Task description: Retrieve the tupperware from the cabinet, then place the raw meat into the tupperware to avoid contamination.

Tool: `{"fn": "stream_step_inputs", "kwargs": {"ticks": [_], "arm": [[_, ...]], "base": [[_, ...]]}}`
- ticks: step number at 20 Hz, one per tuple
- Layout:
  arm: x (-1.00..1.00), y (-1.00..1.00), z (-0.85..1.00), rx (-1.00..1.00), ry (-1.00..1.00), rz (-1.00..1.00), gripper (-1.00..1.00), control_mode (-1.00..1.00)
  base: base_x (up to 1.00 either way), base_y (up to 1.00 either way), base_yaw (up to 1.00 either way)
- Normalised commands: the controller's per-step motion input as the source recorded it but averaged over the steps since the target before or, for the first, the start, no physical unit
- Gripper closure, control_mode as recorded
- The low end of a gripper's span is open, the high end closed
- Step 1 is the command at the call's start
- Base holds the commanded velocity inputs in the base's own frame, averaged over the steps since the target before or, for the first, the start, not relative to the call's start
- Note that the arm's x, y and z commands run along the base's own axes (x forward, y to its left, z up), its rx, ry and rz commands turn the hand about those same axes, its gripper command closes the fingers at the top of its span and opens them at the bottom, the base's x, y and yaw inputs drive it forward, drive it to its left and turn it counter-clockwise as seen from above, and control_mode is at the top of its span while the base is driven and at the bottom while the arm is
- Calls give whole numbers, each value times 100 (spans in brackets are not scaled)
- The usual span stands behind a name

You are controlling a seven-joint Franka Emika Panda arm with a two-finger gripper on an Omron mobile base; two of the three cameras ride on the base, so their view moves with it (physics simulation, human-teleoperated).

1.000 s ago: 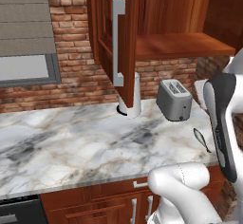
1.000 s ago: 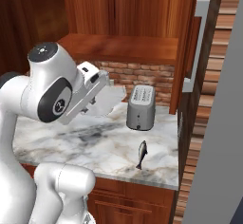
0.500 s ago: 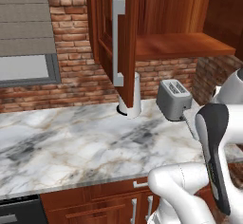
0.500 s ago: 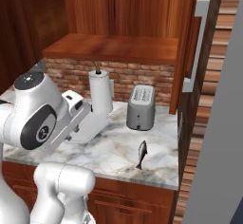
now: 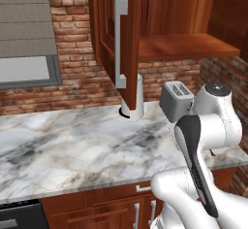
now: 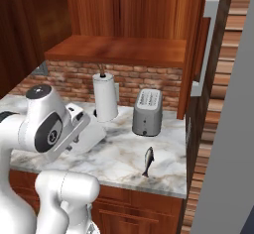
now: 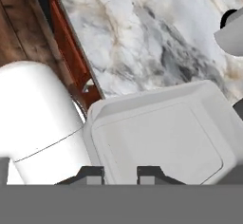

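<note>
Lowered from cabinet [image 6: 124, 49] height to just above the surface [image 5: 72, 145], left of the toaster [image 6: 147, 111]. End effector [image 7: 121, 173] closed narrowly on the tupperware [image 7: 161, 137], held just beside the paper-towel roll [image 6: 105, 97]. Retrieval apparently done. Next, probably: set down near the raw meat [image 6: 148, 161], in front of the toaster, still uncontained.

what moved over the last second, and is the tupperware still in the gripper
The arm swung down from shelf height to just above the marble counter, carrying the tupperware along in the gripper; nothing was let go. Toaster, paper-towel roll, fish and open cabinet stayed put.
</note>
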Motion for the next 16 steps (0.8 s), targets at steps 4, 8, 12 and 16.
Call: {"fn": "stream_step_inputs", "kwargs": {"ticks": [4,8,12,16], "arm": [[66,0,-53,-1,4,-2,100,-100],[54,-1,-65,-2,5,-1,100,-100],[58,0,-77,0,6,0,100,-100],[59,0,-76,0,7,0,100,-100]], "base": [[0,0,0],[0,0,0],[0,0,0],[0,0,0]]}}
